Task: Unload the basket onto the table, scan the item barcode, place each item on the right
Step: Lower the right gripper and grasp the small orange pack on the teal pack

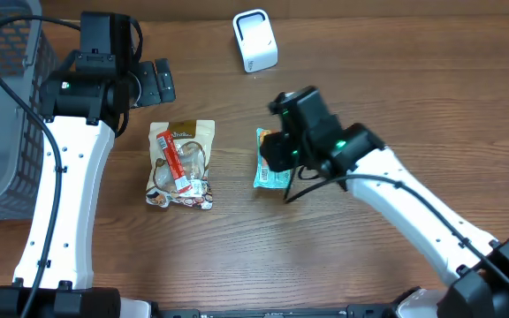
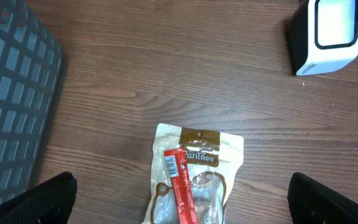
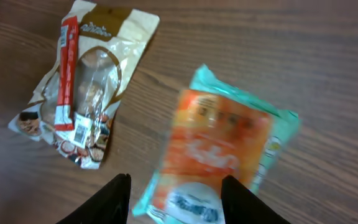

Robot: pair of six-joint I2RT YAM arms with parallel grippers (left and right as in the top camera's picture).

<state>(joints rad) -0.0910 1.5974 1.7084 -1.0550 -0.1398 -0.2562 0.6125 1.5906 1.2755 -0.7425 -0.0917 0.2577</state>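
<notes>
Left jaws: spread wide, upper left.
Right jaws: part open above orange-teal snack packet [image 3: 219, 149], centre.
Scanner [image 1: 254, 40]: white, top centre of tabletop [image 1: 396, 71].

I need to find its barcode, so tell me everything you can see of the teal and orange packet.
The teal-edged packet has an orange printed front and looks like glossy plastic film, sealed. It appears to lie flat, face up, on the wooden table. The right gripper hovers above one end; it is not pinching it. No barcode shows.

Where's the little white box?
Overhead, the white box sits near the table's far edge, centre, beyond the teal packet and right of the brown pouch.
</notes>
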